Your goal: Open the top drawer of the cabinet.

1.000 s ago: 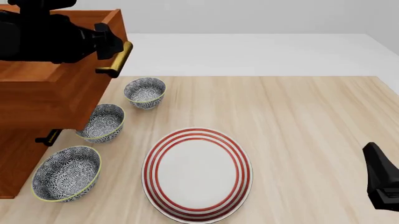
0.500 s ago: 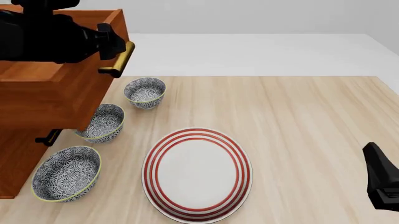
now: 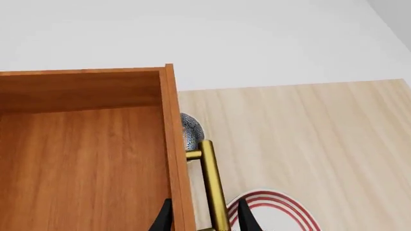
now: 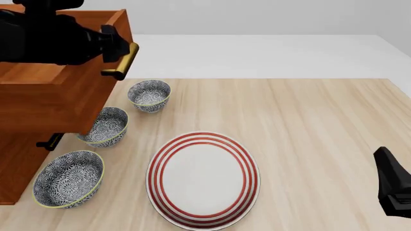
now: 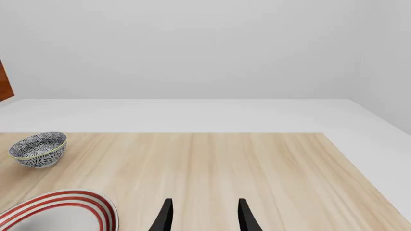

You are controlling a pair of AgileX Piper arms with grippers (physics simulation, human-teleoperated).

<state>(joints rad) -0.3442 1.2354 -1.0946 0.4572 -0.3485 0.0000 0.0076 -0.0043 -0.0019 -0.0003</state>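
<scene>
Your left gripper sits at the brass handle of the top drawer; in the left wrist view the bar runs between the two dark fingertips, one on the drawer-front side and one on the outer side, so the fingers are open wide around the handle; the top drawer stands pulled out from the cabinet, at the table's left edge, its box-like inside open to view from above; its front overhangs the middle patterned bowl, with the far bowl just beyond the front and the near bowl below beside the cabinet; a lower handle shows under the drawer; the red-ringed plate lies near the table's middle front; to the right of it the wood is bare to the far and right edges; your right gripper hangs low at the near right corner, fingers parted and holding nothing.
</scene>
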